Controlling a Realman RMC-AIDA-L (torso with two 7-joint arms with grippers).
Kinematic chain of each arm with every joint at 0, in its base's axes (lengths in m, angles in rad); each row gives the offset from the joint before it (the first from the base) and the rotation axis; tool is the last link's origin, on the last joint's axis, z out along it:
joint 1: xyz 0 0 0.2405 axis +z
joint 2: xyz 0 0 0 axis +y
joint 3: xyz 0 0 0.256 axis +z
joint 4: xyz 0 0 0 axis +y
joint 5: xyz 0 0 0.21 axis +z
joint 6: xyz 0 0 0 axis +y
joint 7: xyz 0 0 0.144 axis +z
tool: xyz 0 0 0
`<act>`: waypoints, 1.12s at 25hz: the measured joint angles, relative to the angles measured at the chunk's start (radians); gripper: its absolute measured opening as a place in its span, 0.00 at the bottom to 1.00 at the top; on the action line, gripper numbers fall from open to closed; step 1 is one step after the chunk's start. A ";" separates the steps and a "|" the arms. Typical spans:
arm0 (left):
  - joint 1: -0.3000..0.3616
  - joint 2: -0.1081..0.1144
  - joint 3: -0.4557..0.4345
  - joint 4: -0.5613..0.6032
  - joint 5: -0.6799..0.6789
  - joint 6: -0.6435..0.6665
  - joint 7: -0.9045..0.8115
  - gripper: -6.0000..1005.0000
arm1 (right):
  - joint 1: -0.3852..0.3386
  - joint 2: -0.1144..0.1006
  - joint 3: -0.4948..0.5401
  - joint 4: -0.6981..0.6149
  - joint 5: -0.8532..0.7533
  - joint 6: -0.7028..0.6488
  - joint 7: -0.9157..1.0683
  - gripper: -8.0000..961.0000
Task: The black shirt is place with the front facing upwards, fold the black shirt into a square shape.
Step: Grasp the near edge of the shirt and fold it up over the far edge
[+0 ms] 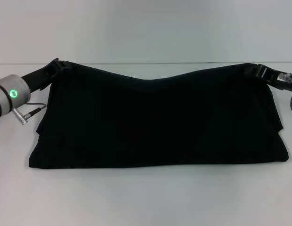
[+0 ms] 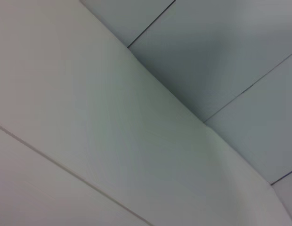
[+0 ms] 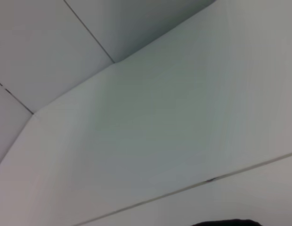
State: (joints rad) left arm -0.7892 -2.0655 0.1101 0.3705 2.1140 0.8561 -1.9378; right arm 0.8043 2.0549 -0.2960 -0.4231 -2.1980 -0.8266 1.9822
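Note:
The black shirt (image 1: 155, 122) hangs as a wide dark sheet in the head view. Its top edge is stretched between my two grippers and sags in the middle. Its lower edge rests folded on the white table (image 1: 146, 197). My left gripper (image 1: 60, 65) is shut on the shirt's upper left corner. My right gripper (image 1: 259, 70) is shut on the upper right corner. No lettering or label shows on the cloth. Both wrist views look away at pale wall panels, and a dark sliver (image 3: 226, 222) shows at one edge of the right wrist view.
The white table runs in front of the shirt and to both sides. A pale wall (image 1: 146, 28) stands behind it. A cable (image 1: 30, 112) hangs from my left arm beside the shirt's left edge.

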 joint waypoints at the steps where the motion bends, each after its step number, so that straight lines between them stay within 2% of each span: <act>1: -0.006 -0.002 0.000 -0.005 0.000 -0.018 0.004 0.04 | 0.004 0.003 0.000 0.000 0.000 0.012 -0.002 0.11; 8: -0.044 -0.022 0.000 -0.012 -0.001 -0.131 0.017 0.04 | 0.024 0.018 -0.001 0.011 0.000 0.094 -0.031 0.11; 13: -0.050 -0.034 0.000 -0.012 -0.045 -0.165 0.078 0.04 | 0.034 0.026 -0.002 0.020 0.000 0.140 -0.065 0.11; 17: -0.041 -0.041 0.000 -0.012 -0.093 -0.173 0.109 0.19 | 0.038 0.030 -0.003 0.025 0.000 0.161 -0.079 0.12; 20: -0.036 -0.041 0.000 -0.013 -0.098 -0.177 0.110 0.31 | 0.038 0.030 -0.003 0.028 0.000 0.163 -0.079 0.35; 23: -0.031 -0.041 0.009 -0.014 -0.094 -0.188 0.109 0.45 | 0.038 0.030 -0.003 0.032 0.000 0.162 -0.079 0.42; 28: -0.021 -0.039 0.036 -0.031 -0.095 -0.245 0.110 0.56 | 0.029 0.030 0.000 0.035 0.005 0.140 -0.077 0.53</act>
State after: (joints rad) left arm -0.8101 -2.1041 0.1462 0.3394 2.0187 0.6110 -1.8283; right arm 0.8329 2.0845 -0.2964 -0.3884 -2.1928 -0.6864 1.9050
